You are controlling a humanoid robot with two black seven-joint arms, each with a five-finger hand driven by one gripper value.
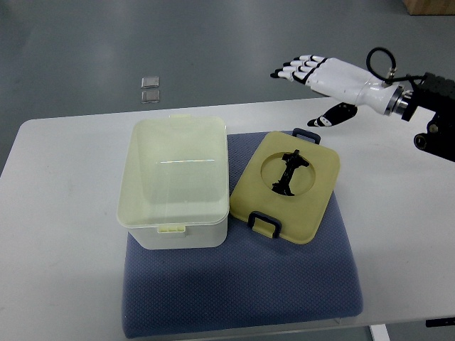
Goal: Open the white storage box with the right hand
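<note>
The white storage box [175, 181] stands open on the left part of a blue-grey mat [242, 284], and its inside looks empty. Its cream lid [287, 186] lies off the box to the right, flat on the mat, with dark clips at its near and far edges and a dark handle in a round recess. My right hand [313, 78] is raised beyond the lid at the table's far edge, fingers spread and empty, apart from the lid and the box. The left arm does not show.
The mat lies on a white table [64, 213]. Two small clear squares [150, 88] lie on the grey floor beyond the table. My right forearm [426, 106] comes in from the right edge.
</note>
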